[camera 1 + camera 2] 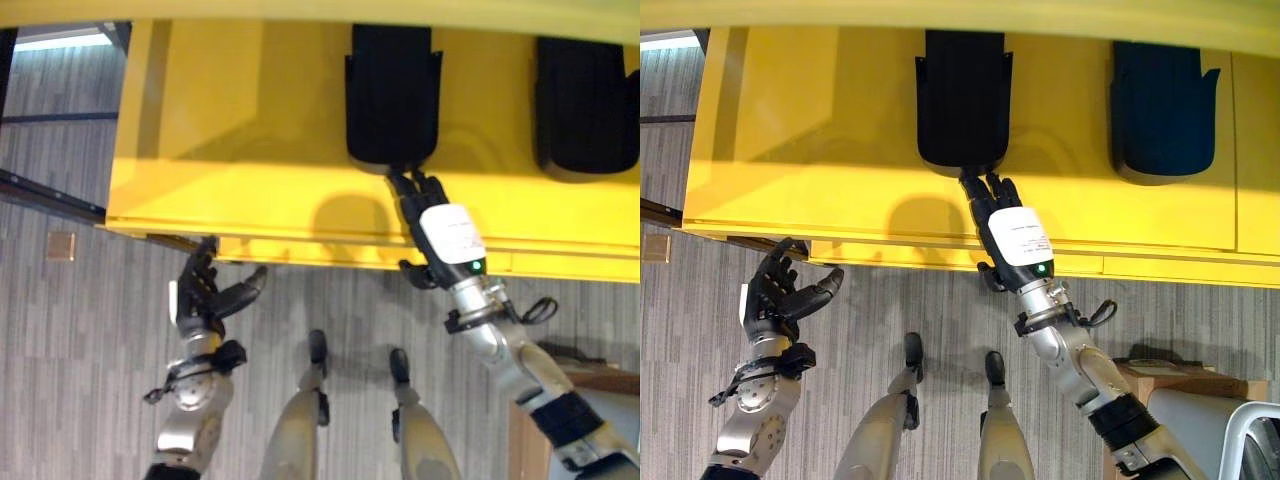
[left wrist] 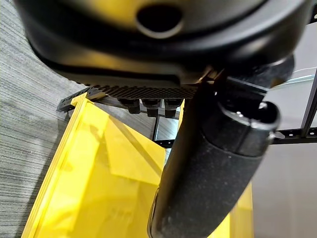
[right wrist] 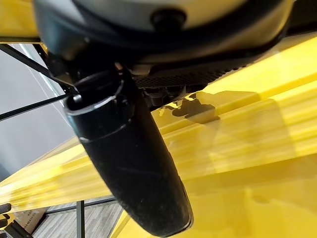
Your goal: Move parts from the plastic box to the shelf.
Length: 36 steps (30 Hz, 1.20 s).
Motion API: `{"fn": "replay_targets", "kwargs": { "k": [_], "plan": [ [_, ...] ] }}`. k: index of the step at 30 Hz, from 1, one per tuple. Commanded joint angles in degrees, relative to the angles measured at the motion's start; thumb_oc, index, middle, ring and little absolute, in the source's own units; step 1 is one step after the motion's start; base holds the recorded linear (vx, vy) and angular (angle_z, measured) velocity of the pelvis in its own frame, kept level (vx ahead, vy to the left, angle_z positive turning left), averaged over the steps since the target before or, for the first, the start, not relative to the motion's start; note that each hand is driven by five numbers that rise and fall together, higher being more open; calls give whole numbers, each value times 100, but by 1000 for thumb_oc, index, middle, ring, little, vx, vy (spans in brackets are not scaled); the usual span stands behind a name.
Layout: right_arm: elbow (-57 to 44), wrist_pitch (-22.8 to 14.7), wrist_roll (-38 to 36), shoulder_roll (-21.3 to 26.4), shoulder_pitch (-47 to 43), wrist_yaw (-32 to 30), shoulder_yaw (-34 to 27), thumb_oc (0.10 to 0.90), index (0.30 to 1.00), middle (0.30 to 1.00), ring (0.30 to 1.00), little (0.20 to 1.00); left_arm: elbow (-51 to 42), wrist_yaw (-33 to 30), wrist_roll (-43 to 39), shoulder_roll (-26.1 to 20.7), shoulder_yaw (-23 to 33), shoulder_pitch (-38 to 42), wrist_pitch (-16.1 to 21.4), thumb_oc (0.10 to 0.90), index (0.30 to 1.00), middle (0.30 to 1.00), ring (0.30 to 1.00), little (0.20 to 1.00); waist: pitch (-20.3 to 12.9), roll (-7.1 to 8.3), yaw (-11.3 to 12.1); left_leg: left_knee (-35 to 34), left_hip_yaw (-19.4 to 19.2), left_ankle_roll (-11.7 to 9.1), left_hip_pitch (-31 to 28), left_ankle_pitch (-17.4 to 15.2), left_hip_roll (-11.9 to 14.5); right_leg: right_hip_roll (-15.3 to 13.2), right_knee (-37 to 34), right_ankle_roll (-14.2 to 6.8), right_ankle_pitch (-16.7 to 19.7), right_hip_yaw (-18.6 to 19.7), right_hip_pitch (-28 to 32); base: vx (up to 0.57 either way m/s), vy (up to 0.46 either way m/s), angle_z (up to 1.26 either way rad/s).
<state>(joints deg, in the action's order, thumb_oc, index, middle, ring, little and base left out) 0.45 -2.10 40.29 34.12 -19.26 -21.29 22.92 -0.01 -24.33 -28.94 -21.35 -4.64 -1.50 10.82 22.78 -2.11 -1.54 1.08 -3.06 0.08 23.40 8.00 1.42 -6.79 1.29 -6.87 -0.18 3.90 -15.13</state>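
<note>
Yellow shelf holds two black parts point(image 1: 392, 95) lying side by side on it. Right hand point(image 1: 440, 225) reaches over the front edge, straight fingers touching the nearer part's edge. Left hand point(image 1: 205, 290) hangs open just outside the shelf.

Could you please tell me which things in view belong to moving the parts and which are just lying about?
Part of the job:
- yellow shelf
- two black parts on it
- right hand, reaching to the nearer part
- left hand, open by the shelf's edge

Just lying about:
- cardboard box on the floor
</note>
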Motion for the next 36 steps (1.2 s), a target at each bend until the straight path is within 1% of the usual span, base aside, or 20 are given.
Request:
{"fn": "replay_targets", "kwargs": {
  "k": [1, 6, 9, 15, 17, 18, 26, 30, 32, 36],
  "plan": [
    [-176, -205, -9, 0, -611, -511, -41, 900, 1000, 1000, 1000, 1000, -273, 29, 80, -77, 210, 399, 606, 900, 1000, 1000, 1000, 1000, -436, 32, -61, 911, -203, -353, -32, -812, 464, -179, 826, 32, -360, 168, -465, 0, 0, 0],
    [-288, -261, -49, 36, -462, -476, -100, 900, 1000, 1000, 1000, 1000, -275, 31, 105, -75, 217, 405, 592, 900, 1000, 1000, 1000, 1000, -419, 33, -85, 918, -205, -355, -24, -807, 462, -180, 837, 31, -363, 168, -476, 0, 0, 0],
    [-557, -375, -171, 149, -5, -445, -317, 900, 1000, 1000, 1000, 1000, -304, 2, 164, -83, 271, 385, 562, 900, 1000, 1000, 1000, 1000, -408, 65, -156, 911, -226, -368, -33, -800, 487, -167, 847, 35, -368, 174, -485, 0, 0, 0],
    [-770, -482, -387, 293, 561, -457, -639, 900, 1000, 1000, 1000, 1000, -326, -11, 231, -92, 307, 346, 518, 900, 1000, 1000, 1000, 1000, -438, 134, -243, 836, -229, -394, -108, -762, 539, -120, 851, 34, -369, 177, -472, 0, 0, 0],
    [-852, -533, -475, 345, 781, -460, -784, 900, 1000, 1000, 1000, 1000, -344, 2, 248, -114, 320, 327, 496, 900, 1000, 1000, 1000, 1000, -471, 160, -277, 791, -235, -414, -156, -736, 568, -101, 836, 32, -367, 175, -450, -12, -25, -1],
    [-925, -588, -591, 365, 1073, -466, -933, 900, 1000, 1000, 1000, 1000, -343, 16, 268, -143, 312, 329, 464, 900, 1000, 1000, 1000, 1000, -524, 199, -324, 720, -218, -433, -223, -698, 607, -72, 811, 31, -364, 178, -413, -30, -62, -1],
    [-832, -641, -724, 319, 1527, -466, -1121, 900, 1000, 1000, 1000, 1000, -264, 119, 263, -194, 252, 304, 387, 900, 1000, 1000, 1000, 1000, -691, 244, -378, 340, -214, -528, -537, -498, 724, 28, 695, 46, -344, 141, -243, -13, -42, -1],
    [-822, -708, -875, 216, 1750, -515, -1274, 900, 1000, 1000, 1000, 1000, -205, 199, 317, -232, 195, 299, 334, 900, 1000, 1000, 1000, 1000, -802, 258, -456, 72, -241, -591, -783, -338, 844, 132, 680, 68, -357, 129, -127, -4, -47, -2],
    [-852, -721, -927, 185, 1883, -533, -1372, 900, 1000, 1000, 1000, 1000, -171, 245, 322, -244, 146, 302, 311, 900, 1000, 1000, 1000, 1000, -842, 240, -495, -55, -256, -621, -910, -263, 902, 195, 721, 96, -411, 114, -68, -13, -58, 0],
    [-891, -819, -1200, 74, 2064, -576, -1512, 900, 1000, 1000, 1000, 1000, -125, 352, 309, -236, 36, 231, 259, 900, 1000, 1000, 1000, 1000, -886, 233, -587, -141, -314, -635, -1169, -200, 1065, 408, 1022, 205, -590, 175, -31, -33, -64, -5]
  ]
}}
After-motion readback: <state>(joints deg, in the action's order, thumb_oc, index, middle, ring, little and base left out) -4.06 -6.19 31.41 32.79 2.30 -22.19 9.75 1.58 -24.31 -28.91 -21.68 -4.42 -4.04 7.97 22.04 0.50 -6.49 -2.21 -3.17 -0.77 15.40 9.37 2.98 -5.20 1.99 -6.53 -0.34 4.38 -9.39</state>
